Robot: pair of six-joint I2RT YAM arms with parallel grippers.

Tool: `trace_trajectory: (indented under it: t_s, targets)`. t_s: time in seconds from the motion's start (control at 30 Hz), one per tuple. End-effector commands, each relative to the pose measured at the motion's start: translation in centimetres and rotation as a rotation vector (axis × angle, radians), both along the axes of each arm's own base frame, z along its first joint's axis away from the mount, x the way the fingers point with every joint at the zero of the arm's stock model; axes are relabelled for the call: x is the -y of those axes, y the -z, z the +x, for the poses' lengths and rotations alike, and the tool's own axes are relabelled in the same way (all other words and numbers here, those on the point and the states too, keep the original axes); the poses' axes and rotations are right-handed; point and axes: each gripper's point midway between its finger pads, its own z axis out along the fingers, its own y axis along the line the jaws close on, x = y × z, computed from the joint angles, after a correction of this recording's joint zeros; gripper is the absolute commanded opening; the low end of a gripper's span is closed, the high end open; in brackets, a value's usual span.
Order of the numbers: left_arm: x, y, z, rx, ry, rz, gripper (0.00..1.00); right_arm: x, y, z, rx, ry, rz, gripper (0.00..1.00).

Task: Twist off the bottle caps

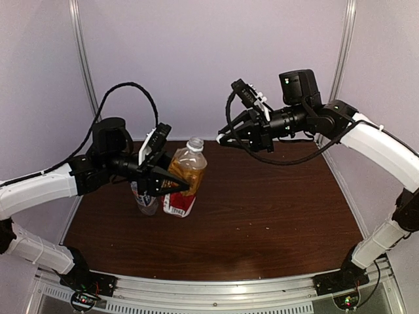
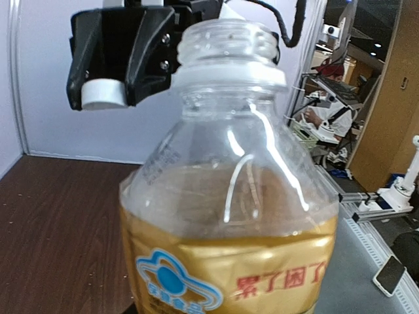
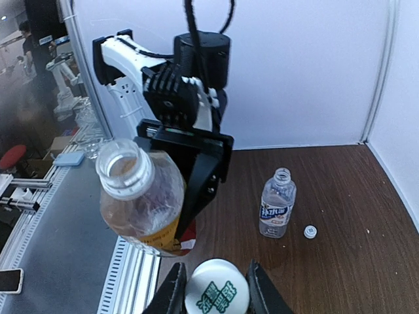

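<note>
The left pincer (image 1: pixel 178 184) is clamped around the amber bottle (image 1: pixel 186 173), whose neck is open, over the left half of the desk (image 1: pixel 275 216). The right pincer (image 1: pixel 224 137) hangs above the far edge, clenched on a white cap (image 3: pixel 213 293) with green print. The clear bottle (image 3: pixel 276 209) stands uncapped near the left edge, with a second cap (image 3: pixel 310 231) lying on the desk just beside it.
</note>
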Motion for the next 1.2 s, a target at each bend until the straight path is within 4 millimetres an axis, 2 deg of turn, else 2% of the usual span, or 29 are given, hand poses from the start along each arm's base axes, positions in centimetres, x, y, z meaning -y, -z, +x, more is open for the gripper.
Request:
trace_trajectory:
  t_s: [0.0,0.13,0.27,0.4,0.6,0.63,0.93,1.17]
  targets:
    - [-1.6,-1.7,3.3,0.128,-0.239,-0.030,0.39,1.4,0.0,3.7,-0.020,0.230,0.023,0.14]
    - [-3.0,-1.1,6.5,0.166,-0.470,0.028,0.39,2.0,4.3,7.2,-0.079,0.426,-0.046,0.15]
    - [-5.0,-1.1,9.3,0.180,-0.689,0.052,0.39,2.5,8.8,9.8,-0.156,0.586,-0.076,0.17]
    - [-6.8,-1.9,10.8,0.194,-0.830,0.046,0.40,2.0,13.8,11.9,-0.210,0.666,-0.133,0.17]
    - [-7.3,-1.6,10.8,0.204,-0.853,0.053,0.40,-0.1,20.6,14.2,-0.230,0.709,-0.239,0.17]
    - [-7.3,-1.5,10.8,0.204,-0.852,0.053,0.40,-0.5,22.2,14.6,-0.239,0.714,-0.268,0.17]
    - [-7.5,-0.6,10.1,0.190,-0.837,0.046,0.40,-3.8,28.6,17.8,-0.255,0.729,-0.368,0.18]
    - [-7.6,0.3,9.7,0.184,-0.826,0.049,0.40,-4.6,32.1,19.6,-0.259,0.765,-0.438,0.21]
